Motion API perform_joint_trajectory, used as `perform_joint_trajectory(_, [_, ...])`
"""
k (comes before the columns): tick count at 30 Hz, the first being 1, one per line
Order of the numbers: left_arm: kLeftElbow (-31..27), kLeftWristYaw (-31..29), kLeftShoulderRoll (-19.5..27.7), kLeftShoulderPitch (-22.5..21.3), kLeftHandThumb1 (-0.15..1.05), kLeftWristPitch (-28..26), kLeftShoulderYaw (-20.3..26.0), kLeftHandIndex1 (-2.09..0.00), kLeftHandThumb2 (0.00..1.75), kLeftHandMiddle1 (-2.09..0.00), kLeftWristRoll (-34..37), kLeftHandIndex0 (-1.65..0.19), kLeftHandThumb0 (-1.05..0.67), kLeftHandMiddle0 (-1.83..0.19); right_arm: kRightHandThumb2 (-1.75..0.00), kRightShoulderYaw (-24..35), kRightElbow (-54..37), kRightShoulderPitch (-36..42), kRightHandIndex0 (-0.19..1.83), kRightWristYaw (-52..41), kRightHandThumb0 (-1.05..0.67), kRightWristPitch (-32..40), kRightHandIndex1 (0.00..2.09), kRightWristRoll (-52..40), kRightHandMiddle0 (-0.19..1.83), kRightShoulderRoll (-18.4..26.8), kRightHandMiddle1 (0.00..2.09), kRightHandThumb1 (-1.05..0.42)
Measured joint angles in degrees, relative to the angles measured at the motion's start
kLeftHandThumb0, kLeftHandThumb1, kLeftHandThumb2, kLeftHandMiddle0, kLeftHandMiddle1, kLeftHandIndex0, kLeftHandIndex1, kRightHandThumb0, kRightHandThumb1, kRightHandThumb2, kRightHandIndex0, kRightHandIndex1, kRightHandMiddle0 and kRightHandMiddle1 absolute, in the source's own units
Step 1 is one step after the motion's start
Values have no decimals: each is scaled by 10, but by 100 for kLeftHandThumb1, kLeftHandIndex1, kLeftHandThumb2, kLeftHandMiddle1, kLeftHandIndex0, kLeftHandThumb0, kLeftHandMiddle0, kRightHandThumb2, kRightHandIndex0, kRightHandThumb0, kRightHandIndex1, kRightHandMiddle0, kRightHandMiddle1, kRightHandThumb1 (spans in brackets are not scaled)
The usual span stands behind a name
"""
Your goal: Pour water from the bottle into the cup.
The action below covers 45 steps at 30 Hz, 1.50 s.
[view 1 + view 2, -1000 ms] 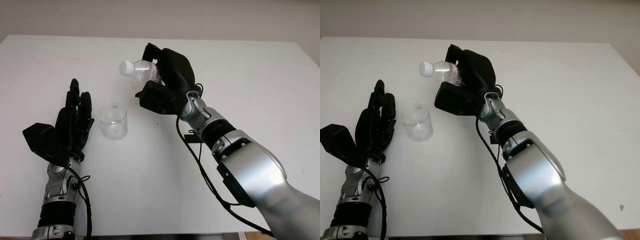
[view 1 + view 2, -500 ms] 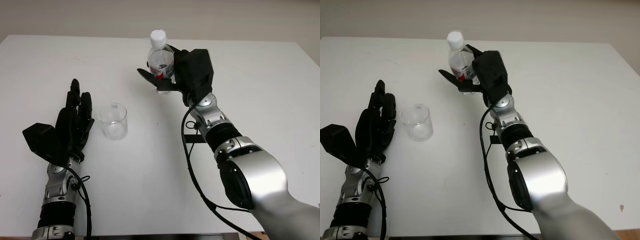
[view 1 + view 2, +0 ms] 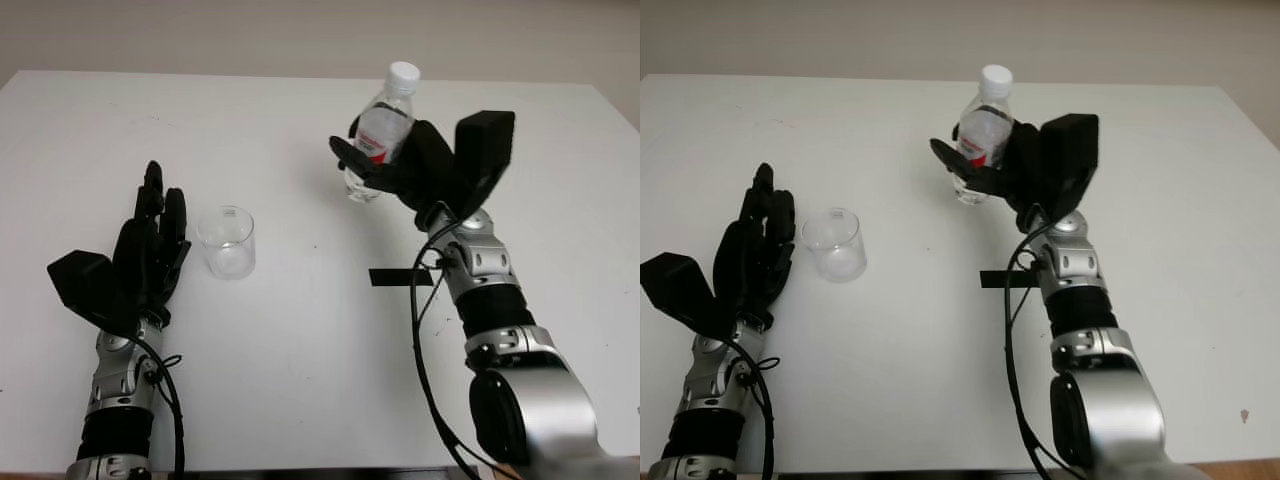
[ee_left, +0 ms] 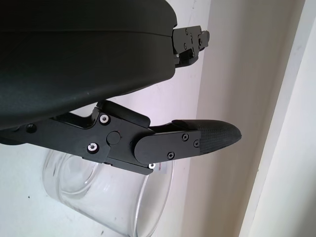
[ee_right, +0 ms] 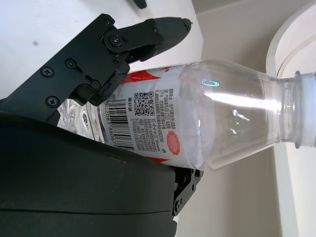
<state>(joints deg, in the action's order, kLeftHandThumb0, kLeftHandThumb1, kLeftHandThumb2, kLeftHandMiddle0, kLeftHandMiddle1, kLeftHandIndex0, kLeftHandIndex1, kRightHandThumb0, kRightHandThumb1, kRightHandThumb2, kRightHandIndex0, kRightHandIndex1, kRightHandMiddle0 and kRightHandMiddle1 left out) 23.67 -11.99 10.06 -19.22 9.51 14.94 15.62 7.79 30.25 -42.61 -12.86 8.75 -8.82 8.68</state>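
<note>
Right hand (image 3: 420, 170) grips the capped water bottle (image 3: 378, 135) near-upright, clear of the glass cup (image 3: 227, 242), preventing spillage; left hand (image 3: 145, 255) open beside the cup.

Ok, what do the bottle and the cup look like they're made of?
The bottle, held by the right hand, looks like thin clear plastic: see-through ribbed wall, white screw cap, red-and-white printed label. The cup, standing beside the open left hand, is clear and glossy with a smooth thin rim; glass or hard plastic, I can't tell which.
</note>
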Motion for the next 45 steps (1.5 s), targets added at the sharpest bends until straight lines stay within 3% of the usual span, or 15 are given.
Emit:
perform_joint_trajectory(3, [-4,-2,0,3,105,-2,0,-4,50,-5,1,15,-69,16,-30,2,-40,31,162,3,-18,17,209,-2,124,6,209,-104])
perform_joint_trajectory(12, [-18,-1,-4,16,105,-8,0,-5,50,-5,1,15,-71,16,-31,-3,-140,109,168,3,-18,68,209,-4,129,11,209,-105])
perform_joint_trajectory(15, [-21,-2,-5,19,105,-7,0,-5,51,-5,1,15,-71,16,-32,-4,-167,132,181,10,-17,81,209,-10,146,7,209,-105])
perform_joint_trajectory(19, [-24,-2,-5,24,105,-7,0,-6,52,-5,1,14,-70,16,-35,-8,-195,160,182,21,-19,90,209,-16,150,-6,209,-105])
perform_joint_trajectory(29, [-28,-1,-5,28,105,-9,0,-6,49,-6,0,14,-72,15,-37,-29,-233,183,179,34,-19,133,209,-8,148,-14,209,-102])
perform_joint_trajectory(35, [-32,-2,-5,30,105,-11,1,-6,50,-5,0,13,-71,15,-50,-38,-245,195,183,39,-18,164,209,6,161,-9,209,-94])
perform_joint_trajectory(45, [-40,-2,0,33,105,-18,0,-5,51,-5,-1,15,-72,16,-58,-41,-185,181,183,35,-17,126,209,33,168,5,209,-89])
